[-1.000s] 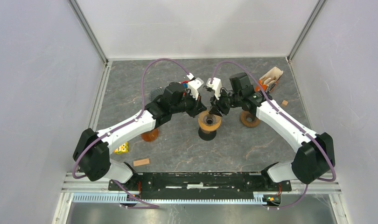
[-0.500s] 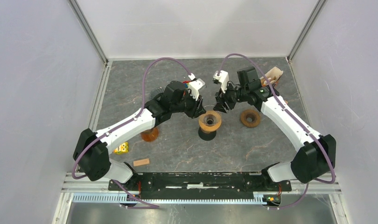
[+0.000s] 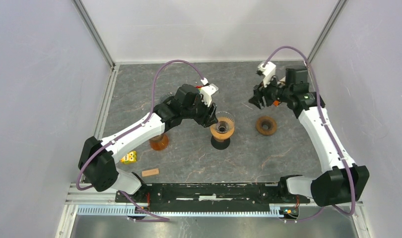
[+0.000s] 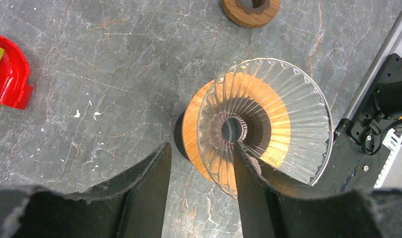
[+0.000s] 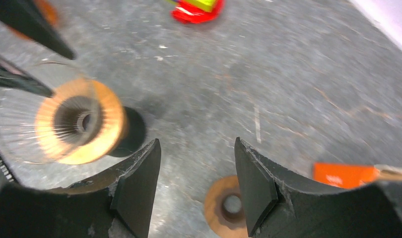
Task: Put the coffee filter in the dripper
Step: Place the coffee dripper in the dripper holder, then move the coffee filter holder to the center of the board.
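Note:
The dripper (image 3: 222,127) is a clear ribbed glass cone on a wooden ring over a black base, mid-table. It is right of centre in the left wrist view (image 4: 264,124). My left gripper (image 3: 212,120) is open and straddles the dripper's near wall in its wrist view (image 4: 201,148). One finger (image 4: 248,188) lies inside against the glass, and the other stands outside, apart from it. My right gripper (image 3: 255,100) is open and empty, raised at the back right, and its wrist view is blurred (image 5: 196,144). No coffee filter is clearly in view.
A loose wooden ring (image 3: 266,125) lies right of the dripper, below the right gripper (image 5: 231,206). An amber cup (image 3: 159,143), a yellow item (image 3: 129,157) and a wooden block (image 3: 150,172) sit front left. A red toy (image 4: 8,74) lies behind the dripper. An orange packet (image 5: 343,173) lies back right.
The right arm has pulled away from the dripper, rising and swinging to the back right with its jaws open. The left gripper has stayed at the dripper's rim.

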### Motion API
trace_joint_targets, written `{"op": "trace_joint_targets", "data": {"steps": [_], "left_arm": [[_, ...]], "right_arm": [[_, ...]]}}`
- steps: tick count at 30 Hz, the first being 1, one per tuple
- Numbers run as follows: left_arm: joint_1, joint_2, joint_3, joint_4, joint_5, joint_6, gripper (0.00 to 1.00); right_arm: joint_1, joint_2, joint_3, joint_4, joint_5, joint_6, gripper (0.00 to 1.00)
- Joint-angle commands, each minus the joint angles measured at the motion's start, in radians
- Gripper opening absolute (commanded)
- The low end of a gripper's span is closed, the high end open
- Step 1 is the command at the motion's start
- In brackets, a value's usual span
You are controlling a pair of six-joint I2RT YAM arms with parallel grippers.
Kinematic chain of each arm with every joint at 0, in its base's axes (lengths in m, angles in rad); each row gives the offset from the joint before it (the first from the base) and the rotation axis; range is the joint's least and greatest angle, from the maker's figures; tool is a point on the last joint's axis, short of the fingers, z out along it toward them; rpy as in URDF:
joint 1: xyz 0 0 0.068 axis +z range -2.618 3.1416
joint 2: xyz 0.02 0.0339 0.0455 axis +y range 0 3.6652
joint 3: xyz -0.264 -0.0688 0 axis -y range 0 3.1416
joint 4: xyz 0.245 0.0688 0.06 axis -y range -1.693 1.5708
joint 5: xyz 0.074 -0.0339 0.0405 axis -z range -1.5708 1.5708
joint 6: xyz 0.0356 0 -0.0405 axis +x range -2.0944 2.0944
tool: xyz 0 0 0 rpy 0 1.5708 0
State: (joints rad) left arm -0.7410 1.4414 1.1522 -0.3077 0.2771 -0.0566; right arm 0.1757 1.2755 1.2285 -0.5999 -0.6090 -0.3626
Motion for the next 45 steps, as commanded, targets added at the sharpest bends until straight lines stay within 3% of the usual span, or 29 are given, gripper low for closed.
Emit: {"op": "trace_joint_targets", "data": {"steps": [1, 6, 16, 22, 38, 44, 45], "left_arm": [[0.019, -0.018, 0.039, -0.02, -0.03, 0.045, 0.57], [0.028, -0.028, 0.074, -0.021, -0.02, 0.04, 0.64], [0.028, -0.024, 0.133, -0.031, 0.004, 0.014, 0.81], [0.036, -0.018, 0.164, -0.067, -0.008, 0.024, 0.84], [0.051, -0.01, 0.181, -0.096, -0.009, 0.029, 0.86], [0.072, -0.008, 0.204, -0.124, -0.011, 0.026, 0.86], [0.076, -0.007, 0.208, -0.129, -0.011, 0.021, 0.86]], "right_arm": [[-0.135, -0.007, 0.034, 0.048, 0.107, 0.004, 0.63], [-0.236, 0.087, 0.071, 0.077, 0.236, -0.039, 0.63], [-0.251, 0.407, 0.266, 0.052, 0.34, -0.192, 0.68], [-0.252, 0.521, 0.371, 0.017, 0.399, -0.261, 0.65], [-0.252, 0.606, 0.377, -0.054, 0.279, -0.286, 0.3], [-0.252, 0.55, 0.359, -0.139, 0.177, -0.391, 0.01], [-0.252, 0.534, 0.343, -0.153, 0.157, -0.41, 0.0]]}}
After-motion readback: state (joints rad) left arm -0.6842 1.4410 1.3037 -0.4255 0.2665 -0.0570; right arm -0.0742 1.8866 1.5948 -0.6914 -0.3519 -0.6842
